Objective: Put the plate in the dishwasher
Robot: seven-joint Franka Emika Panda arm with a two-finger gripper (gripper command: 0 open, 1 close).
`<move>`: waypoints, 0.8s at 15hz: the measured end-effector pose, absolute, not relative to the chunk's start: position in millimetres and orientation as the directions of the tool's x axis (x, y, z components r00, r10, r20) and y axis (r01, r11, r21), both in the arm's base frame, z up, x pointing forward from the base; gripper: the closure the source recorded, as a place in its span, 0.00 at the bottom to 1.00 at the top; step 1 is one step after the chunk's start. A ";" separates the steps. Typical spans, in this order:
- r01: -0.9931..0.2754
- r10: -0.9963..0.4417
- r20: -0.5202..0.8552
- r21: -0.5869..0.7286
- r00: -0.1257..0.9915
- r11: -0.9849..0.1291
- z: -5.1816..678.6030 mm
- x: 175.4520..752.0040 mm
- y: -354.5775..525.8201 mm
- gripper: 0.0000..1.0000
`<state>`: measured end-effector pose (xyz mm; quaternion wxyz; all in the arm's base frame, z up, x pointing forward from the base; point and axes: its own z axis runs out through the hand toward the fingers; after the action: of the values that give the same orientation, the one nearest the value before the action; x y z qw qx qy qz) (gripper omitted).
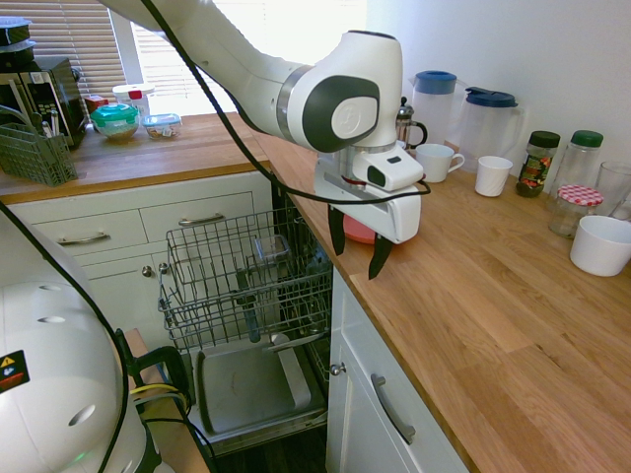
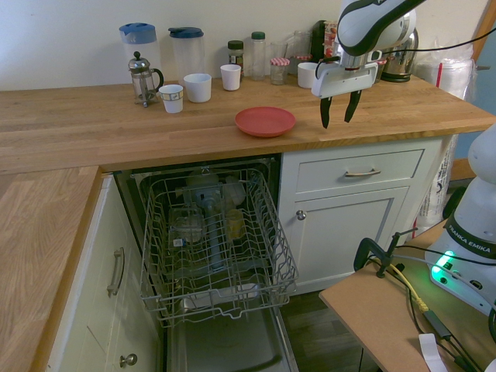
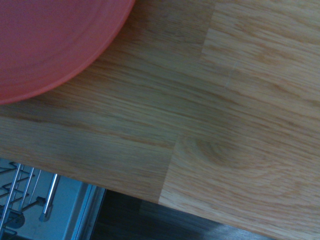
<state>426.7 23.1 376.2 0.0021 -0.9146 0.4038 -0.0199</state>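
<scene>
A: Where does the arm stand? The black two-finger gripper (image 2: 341, 108) on the white arm hangs above the pale oak wooden countertop (image 2: 93, 116), pointing down, its fingers spread apart with nothing between them.

B: So nothing is picked up. And the plate?

A: The small round coral-red plastic plate (image 2: 265, 121) lies flat on that countertop, just beside the gripper and clear of it, close to the counter's front edge. The wrist view shows only a curve of its rim, with bare wood below the hand.

B: Then the gripper is off to one side of the plate, not over it.

A: It looks so. The under-counter dishwasher (image 2: 203, 167) is ready: its grey metal inner door (image 1: 246, 379) is folded down and the grey wire rack (image 2: 217, 240) is pulled out, with a few glasses and cups already in it but room left.

B: So by that reckoning the task is barely begun.

A: Yes. Grasping, lifting, carrying to the rack and releasing all appear left to do.
</scene>
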 end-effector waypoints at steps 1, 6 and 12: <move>-0.739 -0.739 0.035 -0.020 0.673 -0.674 376.0 426.8 23.2 0.00; -0.758 -0.763 0.058 -0.088 0.644 -0.646 388.6 439.1 25.0 0.00; -0.802 -0.823 0.024 -0.208 0.568 -0.559 404.8 492.5 33.5 0.00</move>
<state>492.5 33.5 404.8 0.0869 -0.8810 0.4612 -0.0590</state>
